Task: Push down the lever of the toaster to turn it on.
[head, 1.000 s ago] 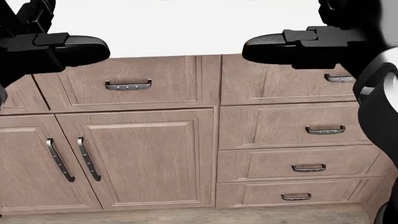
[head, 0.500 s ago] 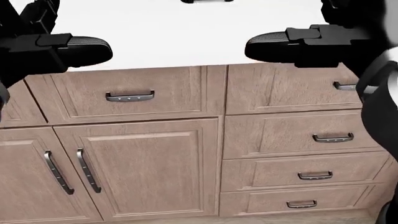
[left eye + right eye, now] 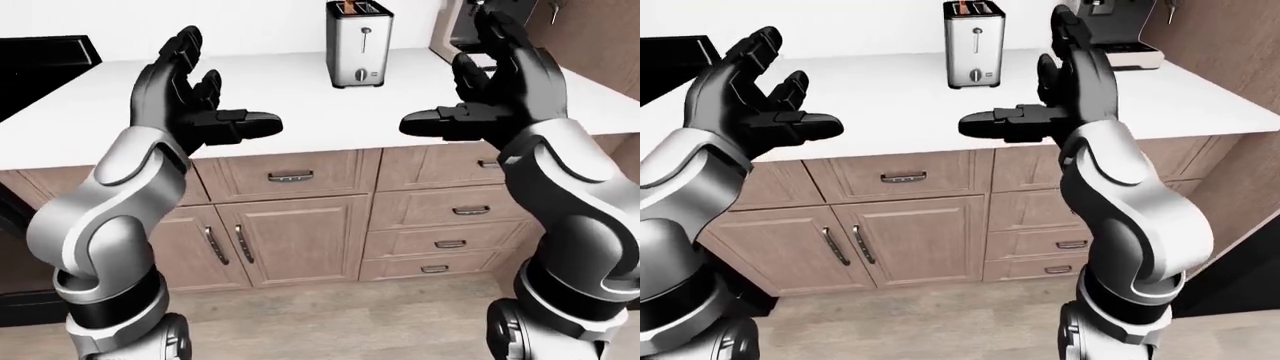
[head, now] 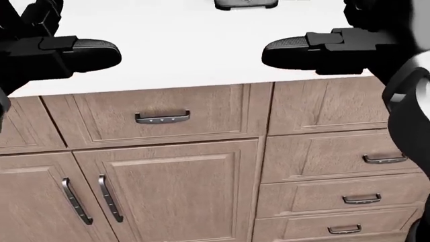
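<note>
A silver toaster [image 3: 359,45] stands upright on the white counter [image 3: 290,97] near the top centre of the left-eye view, its lever knob [image 3: 366,31] high on the slot of its near face. Toast shows in its top slots. Only the toaster's base [image 4: 245,4] reaches the head view's top edge. My left hand [image 3: 205,97] is raised and open at the left, short of the counter edge. My right hand [image 3: 485,90] is raised and open at the right, nearer me than the toaster. Neither hand touches anything.
A black stove [image 3: 40,67] borders the counter at the left. A dark coffee machine [image 3: 1115,26] stands on the counter right of the toaster, beside a tall wooden cabinet [image 3: 1230,37]. Wooden drawers and doors [image 4: 168,166] with metal handles fill the space below.
The head view has shifted: the cabinets slid down and right, more countertop shows, and the toaster's base has come in at the top. Both hands hold the same open pose.
</note>
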Motion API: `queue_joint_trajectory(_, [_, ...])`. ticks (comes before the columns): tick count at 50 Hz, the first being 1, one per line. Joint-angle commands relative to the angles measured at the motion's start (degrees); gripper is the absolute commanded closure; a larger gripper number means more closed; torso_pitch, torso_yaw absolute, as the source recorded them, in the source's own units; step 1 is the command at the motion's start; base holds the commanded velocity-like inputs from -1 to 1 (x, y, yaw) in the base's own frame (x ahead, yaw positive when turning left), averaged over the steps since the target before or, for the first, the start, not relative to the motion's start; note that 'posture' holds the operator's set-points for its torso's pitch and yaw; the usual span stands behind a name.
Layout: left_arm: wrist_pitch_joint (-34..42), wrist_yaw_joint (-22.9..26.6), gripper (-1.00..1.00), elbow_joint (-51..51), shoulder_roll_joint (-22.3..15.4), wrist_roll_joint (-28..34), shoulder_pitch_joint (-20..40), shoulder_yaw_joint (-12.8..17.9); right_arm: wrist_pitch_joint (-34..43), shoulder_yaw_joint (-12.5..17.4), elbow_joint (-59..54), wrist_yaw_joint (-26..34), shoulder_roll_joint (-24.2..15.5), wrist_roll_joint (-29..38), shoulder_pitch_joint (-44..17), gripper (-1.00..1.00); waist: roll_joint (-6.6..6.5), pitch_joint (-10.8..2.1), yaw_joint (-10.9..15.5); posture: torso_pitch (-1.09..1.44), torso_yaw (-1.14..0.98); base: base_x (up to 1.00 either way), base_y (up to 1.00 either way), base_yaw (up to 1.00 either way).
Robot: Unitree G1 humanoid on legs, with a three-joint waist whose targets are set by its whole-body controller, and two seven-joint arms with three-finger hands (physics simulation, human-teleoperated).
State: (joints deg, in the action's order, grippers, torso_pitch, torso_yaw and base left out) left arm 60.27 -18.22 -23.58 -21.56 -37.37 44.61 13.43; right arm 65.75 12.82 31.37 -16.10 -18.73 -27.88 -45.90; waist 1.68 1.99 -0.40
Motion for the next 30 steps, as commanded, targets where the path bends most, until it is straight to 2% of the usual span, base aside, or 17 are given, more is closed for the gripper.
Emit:
queue_joint_trajectory(1, [-2.2,-0.2,-1.0,-1.4,-0.8,0.7,1.6,1.3,-2.0,0.1,1.5,0.4,-0.3,-0.2,-1.8,-1.0,0.06,-0.94,0.3,0.0,0.0,0.1,0.3,0.0])
queue_joint_trajectory(3, [-2.3,-0.1,-1.0,-1.3,-0.8,0.7,1.7,1.3,-1.8,0.2,1.7,0.3,-0.3,-0.3,-2.1,-1.0,-1.38,-0.37,0.0,0.0,0.0,0.12,0.3,0.0])
queue_joint_trajectory(5, [-2.1,-0.2,-1.0,-1.5,-0.8,0.7,1.7,1.3,-2.0,0.0,1.7,0.4,-0.3,-0.2,-1.9,-1.0,-3.79,-0.41,-0.4,0.0,0.0,0.14,0.31,0.0])
queue_joint_trajectory(6, [-2.0,-0.2,-1.0,-1.6,-0.8,0.7,1.7,1.4,-1.7,0.0,1.8,0.4,-0.2,-0.3,-2.0,-1.0,-5.77,-0.94,-0.6,0.0,0.0,0.14,0.3,0.0])
queue_joint_trajectory(7, [-1.9,-0.3,-1.0,-1.7,-0.7,0.6,1.7,1.4,-1.6,0.1,1.9,0.4,-0.2,-0.3,-2.1,-1.0,-8.69,-1.78,-0.5,0.0,0.0,0.15,0.3,0.0])
queue_joint_trajectory(8, [-2.2,-0.1,-1.0,-1.5,-0.8,0.7,1.6,1.4,-1.6,0.1,1.9,0.4,-0.3,-0.3,-2.0,-1.0,-5.53,-0.97,-0.3,0.0,0.0,0.16,0.3,0.0])
queue_joint_trajectory(9, [-2.2,-0.1,-1.0,-1.5,-0.8,0.7,1.6,1.4,-1.7,0.1,1.9,0.4,-0.2,-0.3,-2.0,-1.0,-6.38,-0.59,-0.4,0.0,0.0,0.15,0.3,0.0])
queue_joint_trajectory(11, [-2.2,-0.1,-1.0,-1.5,-0.8,0.8,1.6,1.3,-1.8,0.1,1.8,0.5,-0.3,-0.3,-2.0,-1.0,-5.26,-0.95,0.0,0.0,0.0,0.16,0.3,0.0])
queue_joint_trajectory(15, [-2.1,-0.1,-1.0,-1.5,-0.7,0.8,1.7,1.4,-2.1,-0.1,1.6,0.6,-0.2,-0.1,-1.9,-1.0,-3.04,-0.32,0.2,0.0,0.0,0.17,0.3,0.0])
queue_joint_trajectory(19, [-2.1,-0.1,-1.0,-1.5,-0.7,0.8,1.7,1.4,-2.0,-0.1,1.6,0.7,-0.1,0.0,-1.9,-1.0,-0.39,0.08,0.6,0.0,0.0,0.22,0.28,0.0])
queue_joint_trajectory(21, [-2.2,-0.1,-1.0,-1.4,-0.8,0.8,1.7,1.4,-2.0,-0.1,1.6,0.8,-0.1,0.0,-1.9,-1.0,2.25,-0.6,0.8,0.0,0.0,0.23,0.27,0.0])
queue_joint_trajectory(22, [-2.2,0.0,-1.0,-1.4,-0.8,0.8,1.6,1.4,-2.0,-0.1,1.6,0.8,-0.1,0.0,-1.9,-1.0,0.64,-0.34,0.3,0.0,0.0,0.23,0.27,0.0])
queue_joint_trajectory(24, [-1.9,-0.2,-1.0,-1.6,-0.7,0.7,1.8,1.4,-2.1,-0.1,1.6,0.8,-0.1,0.0,-1.8,-1.0,1.55,-0.54,0.6,0.0,0.0,0.22,0.27,0.0])
queue_joint_trajectory(26, [-2.0,-0.2,-1.0,-1.6,-0.7,0.7,1.8,1.3,-2.3,-0.1,1.5,0.9,-0.1,0.1,-1.8,-1.0,1.21,-1.15,0.4,0.0,0.0,0.22,0.26,0.0])
queue_joint_trajectory(30, [-2.0,-0.1,-1.0,-1.6,-0.7,0.9,1.8,1.2,-2.4,-0.1,1.4,1.1,-0.1,0.3,-1.7,-1.0,-1.36,-0.05,-0.1,0.0,0.0,0.22,0.24,0.0])
